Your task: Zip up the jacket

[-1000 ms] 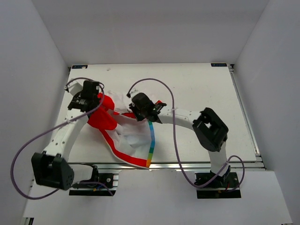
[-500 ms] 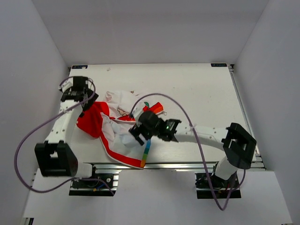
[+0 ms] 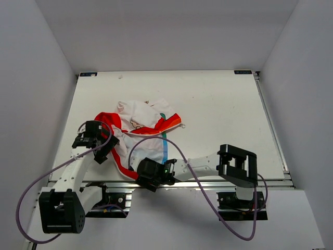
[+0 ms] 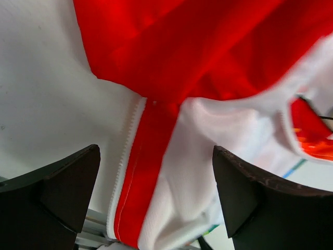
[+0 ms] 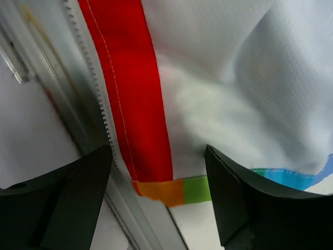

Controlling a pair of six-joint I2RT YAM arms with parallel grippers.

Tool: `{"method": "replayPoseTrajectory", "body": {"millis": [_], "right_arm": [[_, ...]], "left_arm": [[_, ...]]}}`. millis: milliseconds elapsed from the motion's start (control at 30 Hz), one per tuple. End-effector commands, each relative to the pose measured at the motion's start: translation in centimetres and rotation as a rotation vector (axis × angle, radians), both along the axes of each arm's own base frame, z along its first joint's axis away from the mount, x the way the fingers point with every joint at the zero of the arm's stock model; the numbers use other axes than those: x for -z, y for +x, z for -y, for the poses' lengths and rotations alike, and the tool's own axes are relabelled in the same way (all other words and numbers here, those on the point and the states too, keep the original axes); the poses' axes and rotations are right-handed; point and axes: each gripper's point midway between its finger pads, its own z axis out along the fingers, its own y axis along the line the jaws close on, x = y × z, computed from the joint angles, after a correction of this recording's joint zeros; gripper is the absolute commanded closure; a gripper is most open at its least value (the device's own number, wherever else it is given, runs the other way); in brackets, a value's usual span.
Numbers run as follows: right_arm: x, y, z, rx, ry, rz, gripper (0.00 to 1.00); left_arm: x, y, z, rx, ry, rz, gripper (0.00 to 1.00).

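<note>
Over the jacket (image 3: pixel 141 115), the left gripper (image 4: pixel 156 172) is held with fingers apart above its red-trimmed zipper edge, and the right gripper (image 5: pixel 158 174) is closing on its near hem corner.

The jacket (image 3: pixel 140 122) lies on the table (image 3: pixel 223 104), its left edge beneath the left gripper (image 3: pixel 101 148), its near hem beneath the right gripper (image 3: pixel 143 176).

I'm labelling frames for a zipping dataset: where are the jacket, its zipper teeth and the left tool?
jacket (image 3: pixel 139 110): top view, white body.
zipper teeth (image 5: pixel 99 99): right wrist view, edge beside red trim.
left tool (image 4: pixel 156 166): left wrist view, midway between fingertips.
</note>
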Motion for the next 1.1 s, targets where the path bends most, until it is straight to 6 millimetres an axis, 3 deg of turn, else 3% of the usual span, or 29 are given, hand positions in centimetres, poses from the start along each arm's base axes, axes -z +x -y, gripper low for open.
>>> {"method": "replayPoseTrajectory", "body": {"millis": [0,67,133,167,200,300,400,533,633,733,767,800,867,1067], "right_arm": [[-0.4,2.3,-1.5,0.09,0.026,0.082,0.24],[0.4,2.7,-1.4,0.128,-0.005,0.092,0.26],[0.4,3.2,-1.1,0.155,-0.01,0.113,0.41],[0.1,3.3,-1.1,0.166,0.001,0.113,0.52],[-0.3,3.3,-1.2,0.176,0.021,0.116,0.73],[-2.2,3.3,-1.3,0.191,0.084,0.111,1.0],[-5.2,3.0,-1.6,0.194,0.168,0.089,1.0],[-7.3,2.3,-1.5,0.177,0.209,0.033,1.0],[-8.4,1.9,-1.1,0.171,0.226,-0.058,1.0],[-9.2,2.0,-0.4,0.186,0.243,-0.144,1.0],[-9.4,2.0,-0.2,0.186,0.25,-0.169,1.0],[-10.0,2.1,0.2,0.193,0.267,-0.19,1.0],[-10.5,2.7,0.9,0.211,0.282,-0.255,1.0],[-12.6,4.6,4.3,0.217,0.359,-0.41,1.0]], "left_arm": [[1.6,0.4,0.9,0.047,-0.039,-0.03,0.02],[2.8,0.0,1.0,0.048,-0.043,-0.064,0.02],[3.8,-0.2,1.1,0.047,-0.051,-0.073,0.02],[4.0,-0.1,1.1,0.045,-0.053,-0.07,0.02],[4.1,0.1,1.2,0.04,-0.057,-0.058,0.02],[4.4,0.0,1.6,0.045,-0.078,-0.056,0.02],[4.9,0.1,0.8,0.021,-0.043,-0.053,0.1],[5.3,0.1,0.8,0.013,-0.042,-0.063,0.27],[4.9,0.5,0.5,0.006,-0.028,-0.061,0.53],[4.3,0.7,0.1,-0.008,-0.009,-0.056,0.71],[3.6,0.8,-0.1,-0.018,-0.001,-0.051,0.87],[3.2,0.9,-0.6,-0.037,0.024,-0.046,0.98],[2.4,0.8,-1.1,-0.062,0.042,-0.047,1.0],[-3.1,3.1,-2.9,-0.106,0.13,0.062,1.0]]}}
